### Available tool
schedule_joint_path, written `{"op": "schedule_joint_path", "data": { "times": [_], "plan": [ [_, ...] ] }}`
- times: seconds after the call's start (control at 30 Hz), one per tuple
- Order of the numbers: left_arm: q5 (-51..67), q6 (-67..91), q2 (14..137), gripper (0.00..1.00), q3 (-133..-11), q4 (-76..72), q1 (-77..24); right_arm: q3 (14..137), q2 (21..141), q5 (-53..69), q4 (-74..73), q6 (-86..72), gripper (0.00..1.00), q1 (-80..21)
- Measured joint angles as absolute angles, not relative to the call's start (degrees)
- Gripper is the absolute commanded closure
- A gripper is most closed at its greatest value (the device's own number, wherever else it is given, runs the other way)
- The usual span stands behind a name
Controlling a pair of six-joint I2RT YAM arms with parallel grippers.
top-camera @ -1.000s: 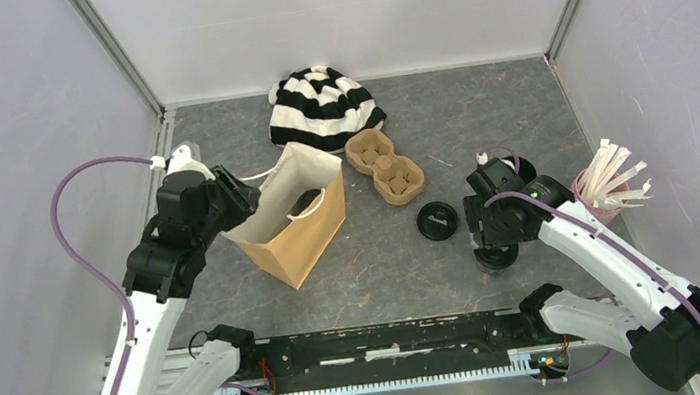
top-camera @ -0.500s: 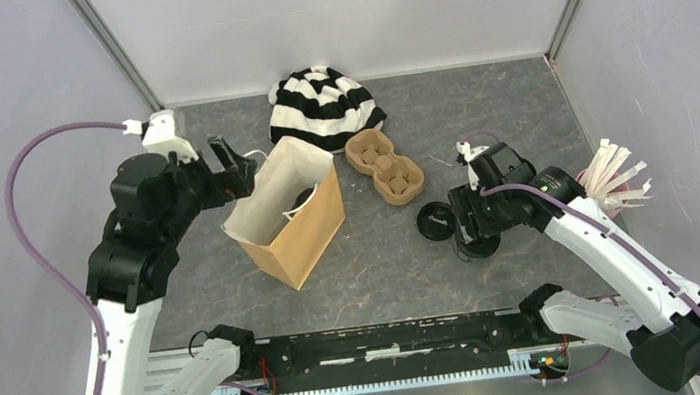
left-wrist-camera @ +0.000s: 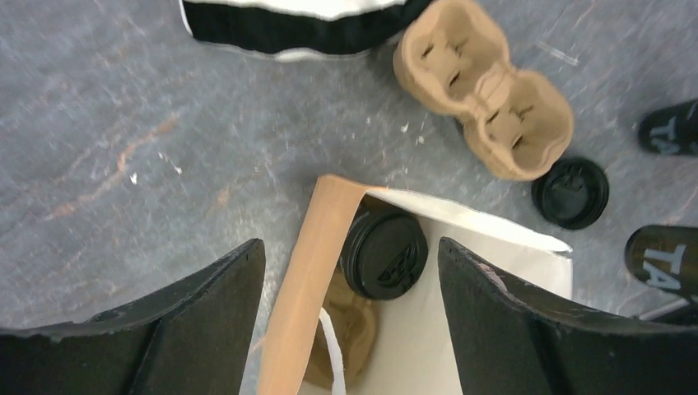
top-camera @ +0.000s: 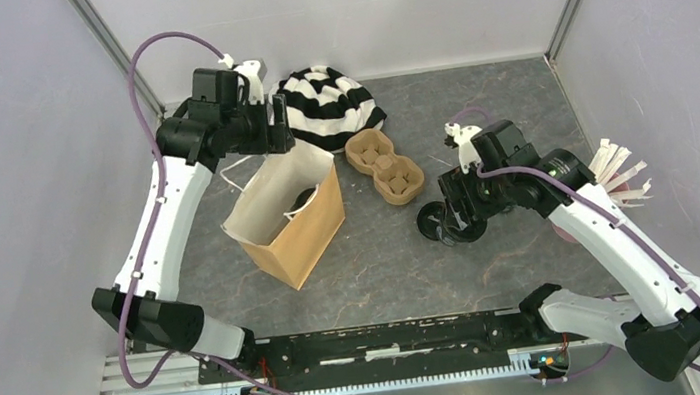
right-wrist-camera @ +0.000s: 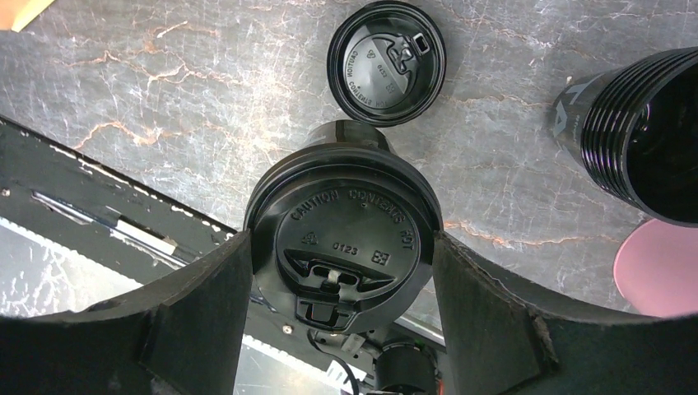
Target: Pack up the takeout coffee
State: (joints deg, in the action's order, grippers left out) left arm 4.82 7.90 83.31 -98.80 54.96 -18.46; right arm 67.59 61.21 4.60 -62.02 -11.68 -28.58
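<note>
Walls of the brown paper bag [left-wrist-camera: 292, 304] hide most of a small black lidded coffee cup [left-wrist-camera: 384, 257] inside it, under the spread left claw [left-wrist-camera: 350, 243]; at 3 o'clock, right claw [right-wrist-camera: 339, 237] pinches the twin cup [right-wrist-camera: 350, 210].

Lidded black cup [left-wrist-camera: 384, 261] inside open brown paper bag [left-wrist-camera: 309, 271], cardboard carrier [left-wrist-camera: 483, 86] beyond.

Striped hat [top-camera: 325, 108] at the back; cardboard carrier [top-camera: 384, 165] just beside it; white sticks [top-camera: 617, 175] right.
</note>
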Motion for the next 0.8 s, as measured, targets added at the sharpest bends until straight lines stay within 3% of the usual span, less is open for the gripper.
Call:
{"op": "schedule_joint_path", "data": {
  "times": [0.17, 0.53, 0.67, 0.8],
  "plan": [
    [6.7, 7.42, 84.73, 0.37, -98.8, 58.52, -18.46, 67.59, 62.02, 6.02, -62.83, -9.56, 0.27, -28.58],
    [3.09, 7.16, 88.6, 0.61, -99.04, 60.4, -18.55, 67.4, 61.76, 7.51, -62.65, -8.93, 0.27, -28.58],
    [1.26, 7.11, 91.48, 0.8, -100.14, 60.4, -19.38, 67.37, 61.45, 7.7, -62.65, -8.95, 0.27, -28.58],
    [-1.61, 7.11, 93.12, 0.92, -101.3, 60.97, -20.56, 67.4, 61.47, 7.7, -62.65, -8.93, 0.28, -28.58]
  ]
}}
